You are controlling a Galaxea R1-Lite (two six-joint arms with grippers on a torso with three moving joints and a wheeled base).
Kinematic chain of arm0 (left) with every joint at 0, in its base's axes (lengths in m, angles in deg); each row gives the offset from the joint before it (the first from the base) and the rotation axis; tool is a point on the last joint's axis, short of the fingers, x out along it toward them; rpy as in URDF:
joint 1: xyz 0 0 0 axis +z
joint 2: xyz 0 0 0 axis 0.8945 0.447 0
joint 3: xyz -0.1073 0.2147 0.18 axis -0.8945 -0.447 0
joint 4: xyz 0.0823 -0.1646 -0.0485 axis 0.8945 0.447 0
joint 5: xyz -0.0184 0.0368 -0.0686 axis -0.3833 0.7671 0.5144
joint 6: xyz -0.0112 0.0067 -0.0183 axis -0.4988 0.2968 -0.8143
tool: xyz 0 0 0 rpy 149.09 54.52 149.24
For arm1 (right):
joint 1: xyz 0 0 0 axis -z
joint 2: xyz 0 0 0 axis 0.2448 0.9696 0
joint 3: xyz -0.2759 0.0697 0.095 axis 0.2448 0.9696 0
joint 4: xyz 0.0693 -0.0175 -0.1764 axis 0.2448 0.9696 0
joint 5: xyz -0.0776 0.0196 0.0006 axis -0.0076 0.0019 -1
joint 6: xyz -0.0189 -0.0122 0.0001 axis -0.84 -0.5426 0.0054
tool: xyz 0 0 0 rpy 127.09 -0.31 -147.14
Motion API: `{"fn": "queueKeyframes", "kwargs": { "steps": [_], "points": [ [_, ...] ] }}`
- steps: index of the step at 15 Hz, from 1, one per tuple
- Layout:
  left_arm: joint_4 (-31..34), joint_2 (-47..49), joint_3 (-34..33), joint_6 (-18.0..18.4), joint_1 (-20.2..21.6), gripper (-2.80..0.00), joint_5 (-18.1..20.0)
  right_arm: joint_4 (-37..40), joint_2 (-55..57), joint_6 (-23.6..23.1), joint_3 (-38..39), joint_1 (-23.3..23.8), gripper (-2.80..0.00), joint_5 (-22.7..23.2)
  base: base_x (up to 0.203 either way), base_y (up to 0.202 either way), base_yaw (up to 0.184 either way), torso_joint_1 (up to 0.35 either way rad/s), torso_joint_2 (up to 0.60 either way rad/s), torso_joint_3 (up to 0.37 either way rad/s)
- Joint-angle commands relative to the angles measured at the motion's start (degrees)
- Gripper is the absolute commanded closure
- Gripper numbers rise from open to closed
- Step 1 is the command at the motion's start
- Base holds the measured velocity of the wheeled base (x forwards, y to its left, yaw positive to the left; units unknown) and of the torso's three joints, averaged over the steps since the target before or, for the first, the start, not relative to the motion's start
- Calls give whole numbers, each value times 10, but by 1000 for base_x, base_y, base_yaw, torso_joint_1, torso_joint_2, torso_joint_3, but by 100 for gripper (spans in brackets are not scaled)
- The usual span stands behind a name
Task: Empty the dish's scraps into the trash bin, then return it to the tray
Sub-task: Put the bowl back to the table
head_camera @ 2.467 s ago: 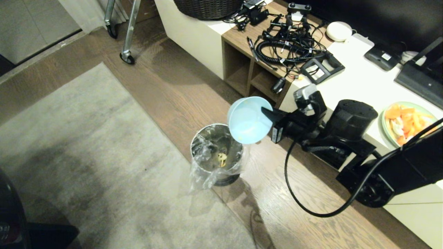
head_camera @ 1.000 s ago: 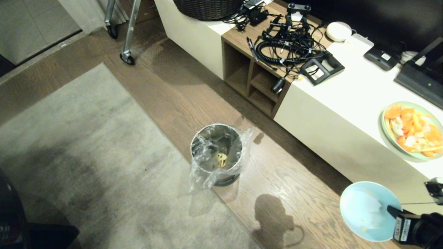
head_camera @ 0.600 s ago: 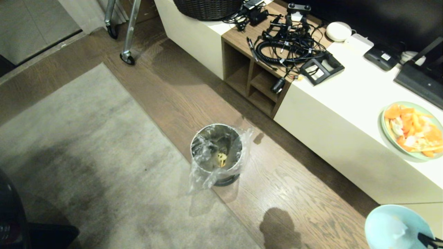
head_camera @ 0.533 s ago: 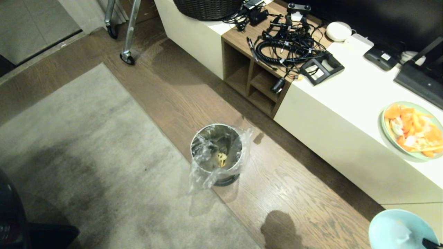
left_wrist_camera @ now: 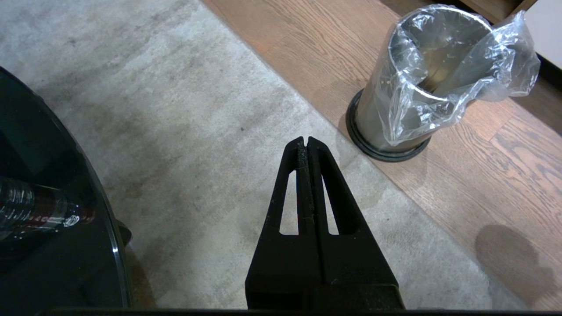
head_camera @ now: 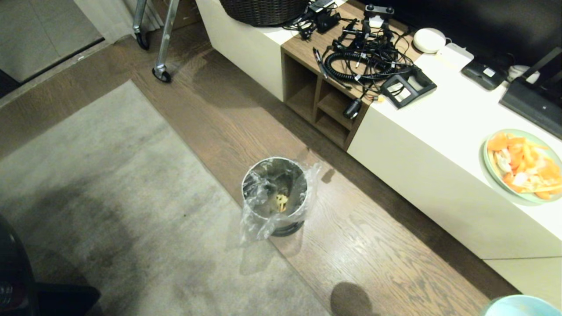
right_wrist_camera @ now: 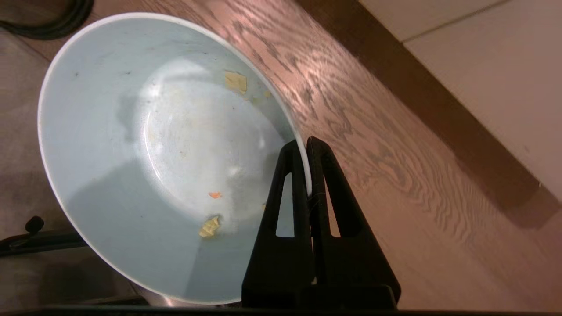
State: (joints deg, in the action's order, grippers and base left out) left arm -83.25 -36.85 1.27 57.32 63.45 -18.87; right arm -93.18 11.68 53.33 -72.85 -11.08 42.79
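Pale blue dish (right_wrist_camera: 167,153): pinched at its rim by the right gripper (right_wrist_camera: 307,145), one finger inside the wall and one outside; tilted, inside facing the wrist camera. In the head view only a sliver of its rim (head_camera: 518,305) shows at the lower right corner.
Residue in dish: a few yellowish flecks and one tiny orange one (right_wrist_camera: 214,195) cling to the inside.
Floor under dish: bare wood planks (right_wrist_camera: 395,175), with the dark foot of the cabinet running along one side.
Left gripper (left_wrist_camera: 307,142): fingers pressed together, nothing between them; it hangs over the grey rug (left_wrist_camera: 175,109), near the curved edge of a dark glass table (left_wrist_camera: 52,197).
Rug edge: runs diagonally; the trash bin (head_camera: 274,195) stands on the wood just beside it, base ring right at the rug border.
Trash bin: upright, steel wall, clear liner (left_wrist_camera: 496,74) flaring past the rim on the cabinet side and hanging down the front.
Scraps (head_camera: 281,202): yellowish and orange bits lying at the bottom of the bin.
Open room: a strip of plank floor lies between bin and white cabinet (head_camera: 439,149); nothing stands in it.
Cabinet top: pale green plate of orange fruit (head_camera: 522,164) near the front edge; farther along, a tangle of black cables (head_camera: 364,61).
Far end: woven basket (head_camera: 263,11) at the cabinet's far corner; a wheeled metal stand (head_camera: 160,70) on the floor beyond.
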Motion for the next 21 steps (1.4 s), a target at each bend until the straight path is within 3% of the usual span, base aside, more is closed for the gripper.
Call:
{"fn": "queueKeyframes", "kwargs": {
  "steps": [1,5,9,21],
  "points": [
    [0,0,0,0,0,0,0,18,-118,-21,0,-4,0,10,0,0,0,0,0,0],
    [0,0,0,0,0,0,0,38,-194,-40,0,-41,0,22,0,0,0,0,0,0],
    [0,0,0,0,0,0,0,50,-296,-41,-4,-34,0,41,0,0,0,0,0,0],
    [0,0,0,0,0,0,0,49,-301,-42,-4,-33,0,46,0,0,0,0,0,0]
  ]
}}
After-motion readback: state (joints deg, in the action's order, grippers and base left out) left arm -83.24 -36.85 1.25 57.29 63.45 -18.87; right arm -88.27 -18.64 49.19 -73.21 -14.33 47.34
